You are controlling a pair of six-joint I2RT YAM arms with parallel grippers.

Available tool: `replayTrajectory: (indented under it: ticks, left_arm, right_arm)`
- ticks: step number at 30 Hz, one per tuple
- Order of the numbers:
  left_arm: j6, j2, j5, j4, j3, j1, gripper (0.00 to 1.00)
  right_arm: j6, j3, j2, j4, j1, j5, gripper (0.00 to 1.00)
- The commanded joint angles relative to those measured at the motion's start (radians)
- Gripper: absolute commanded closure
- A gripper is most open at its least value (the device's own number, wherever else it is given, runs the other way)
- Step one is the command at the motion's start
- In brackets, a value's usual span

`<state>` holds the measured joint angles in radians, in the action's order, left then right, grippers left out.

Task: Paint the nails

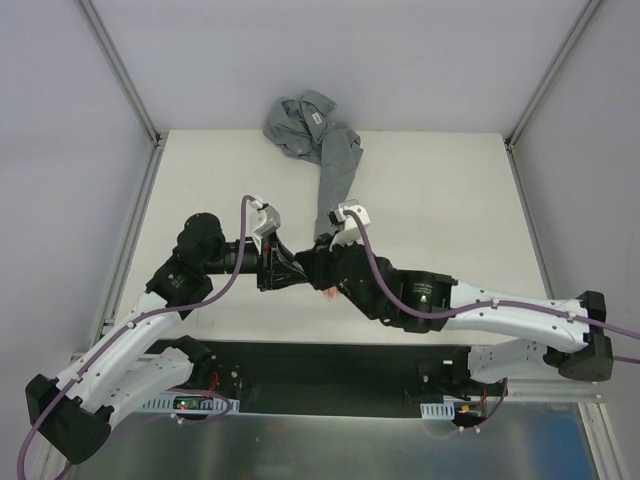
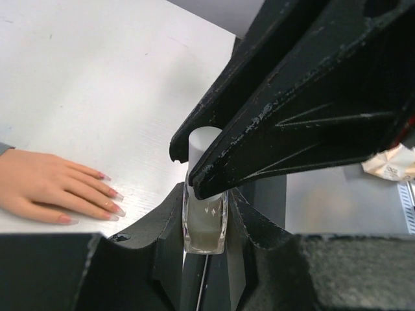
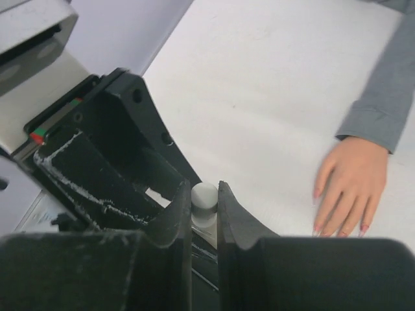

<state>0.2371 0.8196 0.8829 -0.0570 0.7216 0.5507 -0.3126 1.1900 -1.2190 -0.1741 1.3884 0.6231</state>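
Step in hand: opening the polish, I judge. No painting yet.

- Left gripper [image 2: 205,247] clamped on the bottle [image 2: 205,219], holding it upright.
- Right gripper [image 3: 205,217] closed on the cap [image 3: 204,196], one finger pressed to each side.
- Nails [image 2: 114,208] are on the mannequin hand [image 2: 45,188], which lies flat at 9 o'clock of the bottle in the left wrist view and at 3 o'clock of the cap in the right wrist view. It is near the bottle but apart from it. I cannot tell whether they carry any fresh coat.

Next move calls for twisting the cap while my left keeps the bottle from turning, then a straight lift.

Surface: white matte table [image 1: 450,200]. The grey sleeve [image 1: 335,170] runs off toward 12 o'clock and is bunched at the far edge.

Room: pale walls [image 1: 330,60], metal frame posts [image 1: 120,70] at the far corners.
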Motion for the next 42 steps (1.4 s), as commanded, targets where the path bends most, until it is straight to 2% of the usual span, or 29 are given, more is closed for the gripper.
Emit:
replayTrajectory:
  ticks: [1, 4, 5, 7, 8, 11, 12, 13, 14, 15, 17, 18, 21, 25, 29, 34, 39, 42]
  left_arm:
    - [-0.019, -0.016, -0.213, -0.043, 0.032, -0.025, 1.00]
    - [-0.022, -0.007, -0.153, -0.041, 0.039, -0.026, 1.00]
    - [-0.024, -0.002, -0.133, -0.040, 0.042, -0.025, 1.00]
    - [-0.024, 0.007, -0.079, -0.041, 0.050, -0.026, 1.00]
    - [-0.024, 0.010, -0.061, -0.041, 0.052, -0.025, 1.00]
    - [-0.001, 0.033, 0.045, -0.064, 0.058, -0.025, 1.00]
    - [0.016, 0.039, 0.091, -0.088, 0.055, -0.025, 1.00]
    - [0.033, 0.053, 0.134, -0.115, 0.052, -0.025, 1.00]
    - [0.092, 0.061, 0.231, -0.204, 0.044, -0.025, 1.00]
    - [0.129, 0.064, 0.276, -0.258, 0.026, -0.023, 1.00]
    - [0.221, 0.069, 0.353, -0.407, 0.006, -0.015, 1.00]
    - [0.235, 0.069, 0.402, -0.434, -0.004, 0.001, 1.00]
    - [0.237, 0.058, 0.461, -0.460, -0.011, 0.044, 1.00]
    - [0.237, 0.073, 0.491, -0.461, -0.007, 0.071, 1.00]
    - [0.237, 0.082, 0.501, -0.463, -0.001, 0.078, 1.00]
    - [0.237, 0.087, 0.504, -0.461, -0.001, 0.078, 1.00]
    - [0.237, 0.087, 0.499, -0.463, -0.001, 0.078, 1.00]
    - [0.229, 0.082, 0.463, -0.454, -0.002, 0.077, 1.00]
  right_arm:
    - [-0.059, 0.077, -0.051, -0.073, 0.081, 0.231, 1.00]
    - [-0.016, 0.086, -0.040, -0.073, 0.078, 0.207, 0.99]
    - [0.047, 0.086, -0.034, -0.070, 0.077, 0.190, 0.96]
    - [0.113, 0.091, -0.011, -0.074, 0.072, 0.136, 0.81]
    - [0.163, 0.100, -0.002, -0.091, 0.067, 0.115, 0.68]
    - [0.251, 0.102, 0.047, -0.134, 0.026, -0.043, 0.54]
    - [0.273, 0.097, 0.062, -0.136, -0.006, -0.169, 0.54]
    - [0.292, 0.091, 0.097, -0.131, -0.018, -0.228, 0.53]
    - [0.308, 0.073, 0.114, -0.122, -0.028, -0.279, 0.46]
    - [0.351, 0.062, 0.134, -0.099, -0.055, -0.396, 0.44]
    - [0.374, 0.040, 0.179, -0.081, -0.090, -0.526, 0.38]
    - [0.385, 0.033, 0.187, -0.073, -0.135, -0.684, 0.38]
    - [0.397, 0.028, 0.194, -0.073, -0.202, -0.874, 0.37]
    - [0.403, 0.019, 0.200, -0.051, -0.253, -0.962, 0.36]
    - [0.389, 0.023, 0.184, -0.019, -0.290, -1.054, 0.45]
    - [0.383, 0.033, 0.130, 0.015, -0.308, -1.166, 0.49]
    - [0.369, 0.048, 0.079, 0.031, -0.312, -1.220, 0.65]
    - [0.365, 0.046, 0.065, 0.033, -0.312, -1.223, 0.82]
